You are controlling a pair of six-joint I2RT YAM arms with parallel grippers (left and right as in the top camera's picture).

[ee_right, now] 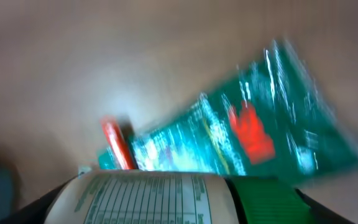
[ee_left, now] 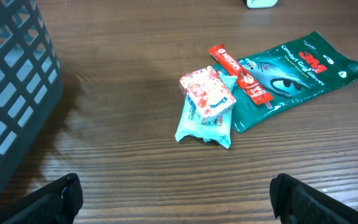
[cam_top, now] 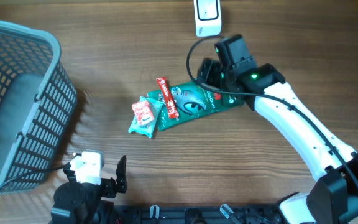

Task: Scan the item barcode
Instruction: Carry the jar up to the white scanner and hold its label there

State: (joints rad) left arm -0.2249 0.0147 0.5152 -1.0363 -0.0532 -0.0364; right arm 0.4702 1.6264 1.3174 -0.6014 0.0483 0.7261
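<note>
The green packet (cam_top: 194, 101) lies flat on the wooden table (cam_top: 278, 37) at the centre, with its right end just under the right gripper (cam_top: 213, 76), but the printed thing in that gripper looks like the item to be scanned. The packet is a thin, glossy film pouch: probably light and floppy, slippery on its faces, and likely to sag or fold if lifted by one corner. The free right end is the better place to take hold, pinching the sealed edge, because a red stick (cam_top: 167, 96) lies across the left end, where a teal pouch (cam_top: 148, 124) touches it with a small red and white packet (cam_top: 143, 112) on top. A careless pull could drag those along.

From above, the right gripper's dark fingers cannot be separated from the arm. Its own camera is blurred and shows a pale printed panel (ee_right: 148, 199) across the near edge, so the jaws are most likely around an item.

The left gripper (ee_left: 179, 202) waits near the front left with its fingers spread wide, holding nothing, beside the grey basket (cam_top: 48, 93). A white device (cam_top: 207, 15), probably the scanner, sits at the far edge, near the packet's right end.
</note>
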